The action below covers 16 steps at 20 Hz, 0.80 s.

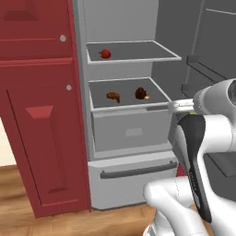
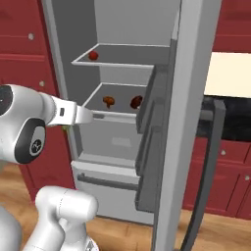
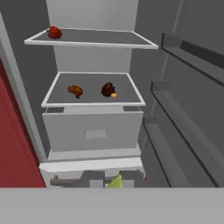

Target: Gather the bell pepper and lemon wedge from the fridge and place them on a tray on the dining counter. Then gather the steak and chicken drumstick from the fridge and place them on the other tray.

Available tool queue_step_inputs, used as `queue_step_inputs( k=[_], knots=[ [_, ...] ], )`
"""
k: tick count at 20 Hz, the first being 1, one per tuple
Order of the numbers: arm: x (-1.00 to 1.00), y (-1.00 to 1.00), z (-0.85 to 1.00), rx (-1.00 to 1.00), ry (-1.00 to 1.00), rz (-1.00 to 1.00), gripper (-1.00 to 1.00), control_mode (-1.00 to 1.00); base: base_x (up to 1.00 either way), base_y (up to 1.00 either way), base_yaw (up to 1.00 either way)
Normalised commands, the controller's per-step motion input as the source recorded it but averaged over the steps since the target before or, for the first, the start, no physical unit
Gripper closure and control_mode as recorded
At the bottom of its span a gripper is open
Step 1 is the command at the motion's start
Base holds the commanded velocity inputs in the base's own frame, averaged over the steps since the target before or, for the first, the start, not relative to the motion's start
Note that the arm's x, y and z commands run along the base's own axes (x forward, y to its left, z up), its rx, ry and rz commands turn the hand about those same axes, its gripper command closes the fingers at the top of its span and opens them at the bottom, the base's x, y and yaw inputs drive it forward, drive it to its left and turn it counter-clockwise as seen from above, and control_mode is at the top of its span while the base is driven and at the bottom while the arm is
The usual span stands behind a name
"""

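One lemon wedge [image 3: 115, 182], tip up, end effector-held.

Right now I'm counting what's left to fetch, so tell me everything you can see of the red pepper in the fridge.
The bell pepper is small, round and glossy red, with a darker dip at its top. It sits alone on the top shelf of the open fridge, near that shelf's left end and toward its front. It looks whole and rests on the shelf, touching nothing else. Details such as a stem are too small to tell.
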Motion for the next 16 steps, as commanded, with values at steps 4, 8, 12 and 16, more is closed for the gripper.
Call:
queue_step_inputs(
  k=[4, 8, 12, 16],
  knots=[
    [0.0, 0.0, 0.0, 0.0, 0.0, 0.0, 1.0, 1.0, -0.89, 0.45, 0.0],
    [0.0, 0.0, 0.0, 0.0, 0.0, 0.0, 1.0, 1.0, -1.0, 0.42, 0.0],
    [0.0, 0.0, 0.0, 0.0, 0.0, 0.0, 1.0, 1.0, -1.0, 0.38, 0.0],
    [0.0, 0.0, 0.0, 0.0, 0.0, 0.0, 1.0, 1.0, -1.0, 0.35, 0.0]
  ],
)
